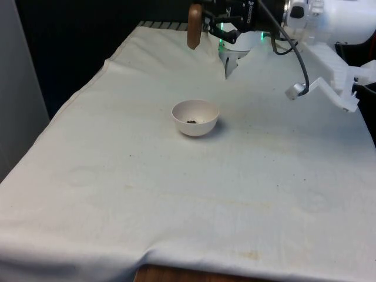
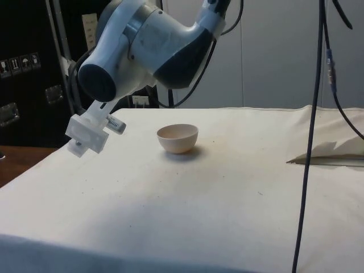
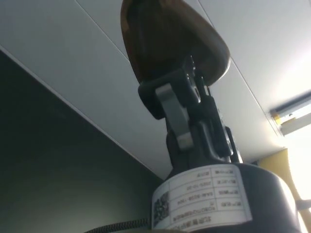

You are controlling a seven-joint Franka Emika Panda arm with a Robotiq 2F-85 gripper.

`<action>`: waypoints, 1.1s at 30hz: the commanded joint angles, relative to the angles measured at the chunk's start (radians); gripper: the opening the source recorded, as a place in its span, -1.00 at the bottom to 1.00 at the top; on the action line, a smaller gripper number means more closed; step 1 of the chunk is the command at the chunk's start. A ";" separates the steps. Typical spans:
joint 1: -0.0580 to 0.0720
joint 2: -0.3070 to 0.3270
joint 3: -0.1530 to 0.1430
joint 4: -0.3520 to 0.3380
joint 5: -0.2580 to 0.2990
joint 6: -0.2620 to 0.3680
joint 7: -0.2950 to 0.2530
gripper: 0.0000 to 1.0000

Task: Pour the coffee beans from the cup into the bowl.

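Note:
A small white bowl stands on the cloth near the table's middle, with a few dark coffee beans at its bottom. High above and a little behind it, my gripper is turned sideways and shut on a brown cup, which hangs tipped on its side. In the wrist view the cup is clamped between my fingers against the ceiling. The side view has the bowl under the arm's bulky white joint.
A white bracket juts from the arm, low over the table on the front view's right. A black cable hangs down in the side view. The cloth has a fold near its edge. Bare wood shows at the near edge.

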 commanded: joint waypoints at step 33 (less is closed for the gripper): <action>0.009 0.004 0.002 0.004 -0.003 -0.017 0.006 -0.91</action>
